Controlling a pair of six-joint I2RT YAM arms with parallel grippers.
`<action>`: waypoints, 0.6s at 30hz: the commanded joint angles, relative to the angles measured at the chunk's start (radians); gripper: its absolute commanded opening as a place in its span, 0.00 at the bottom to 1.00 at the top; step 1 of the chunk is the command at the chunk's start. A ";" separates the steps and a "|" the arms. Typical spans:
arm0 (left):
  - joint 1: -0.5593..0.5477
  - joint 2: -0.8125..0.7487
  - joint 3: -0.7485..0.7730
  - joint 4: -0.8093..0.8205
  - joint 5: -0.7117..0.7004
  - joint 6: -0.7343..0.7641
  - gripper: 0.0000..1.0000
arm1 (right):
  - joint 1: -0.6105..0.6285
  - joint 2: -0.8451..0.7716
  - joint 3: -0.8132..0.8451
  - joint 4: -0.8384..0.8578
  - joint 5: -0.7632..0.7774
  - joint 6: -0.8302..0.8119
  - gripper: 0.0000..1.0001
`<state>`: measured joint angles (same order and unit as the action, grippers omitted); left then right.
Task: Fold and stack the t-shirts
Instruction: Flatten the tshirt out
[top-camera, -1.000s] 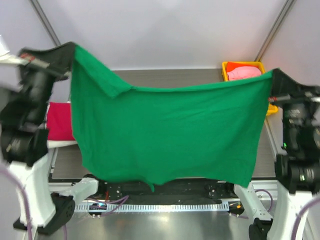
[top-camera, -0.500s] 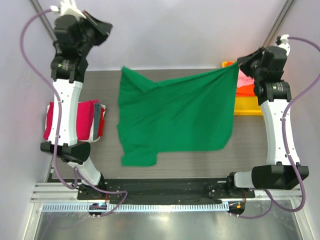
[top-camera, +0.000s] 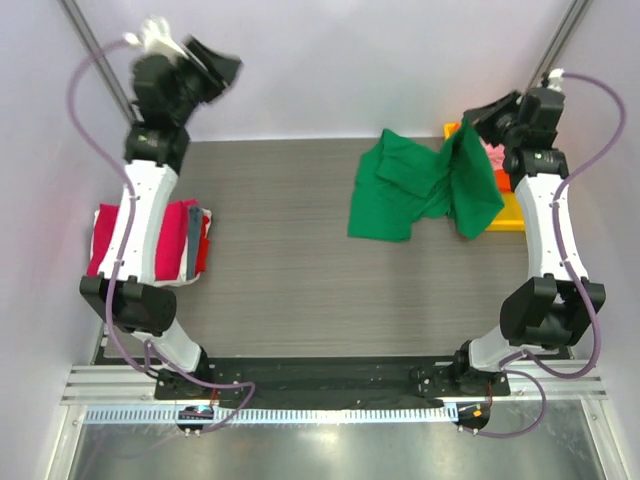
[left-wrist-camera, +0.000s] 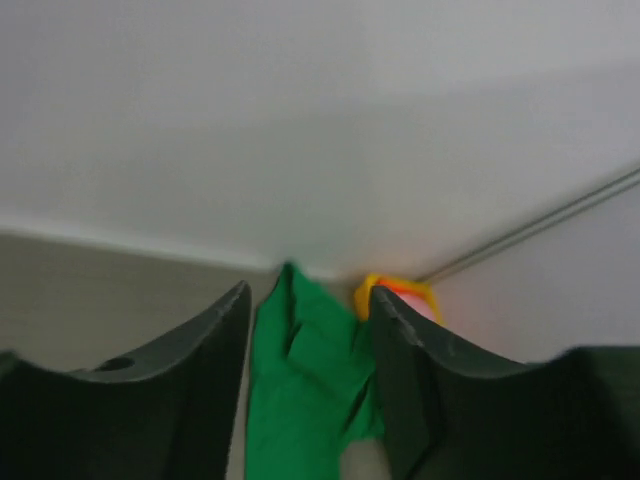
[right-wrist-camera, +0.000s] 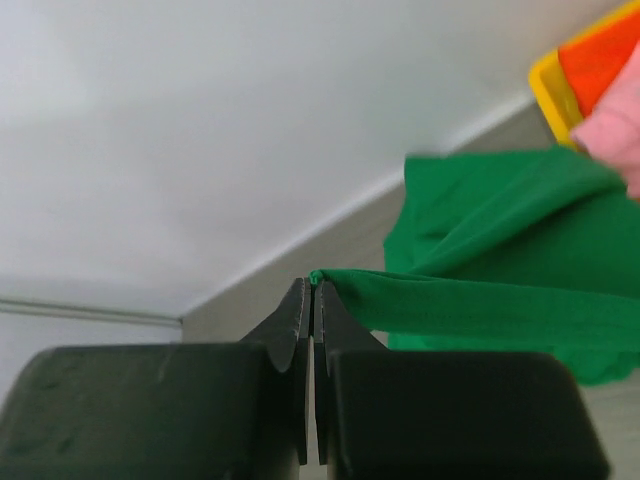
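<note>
Release done: my L end effector (top-camera: 218, 68) now gapes, empty. R end effector (right-wrist-camera: 313, 290) still pinches green t-shirt (top-camera: 400, 190), bunched at 2 o'clock on bench (top-camera: 280, 250); prob needs re-spreading before any fold.

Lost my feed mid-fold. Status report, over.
Left end effector open, empty, raised. Right end effector shut on green t-shirt corner. Shirt bunched far right, overlapping yellow tray.
</note>
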<state>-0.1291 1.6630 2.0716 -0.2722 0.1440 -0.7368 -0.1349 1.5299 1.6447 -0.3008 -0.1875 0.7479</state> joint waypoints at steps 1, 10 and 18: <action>-0.084 -0.032 -0.303 -0.009 0.085 0.011 0.54 | -0.002 -0.042 -0.072 0.060 -0.118 -0.021 0.01; -0.242 -0.008 -0.633 0.186 0.100 0.014 1.00 | 0.000 -0.147 -0.175 0.025 -0.201 -0.056 0.01; -0.306 0.360 -0.349 0.227 0.187 -0.039 0.79 | -0.002 -0.336 -0.387 0.012 -0.106 -0.071 0.01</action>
<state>-0.4129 1.9125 1.6485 -0.1226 0.2798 -0.7528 -0.1349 1.2648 1.3201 -0.3107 -0.3267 0.6968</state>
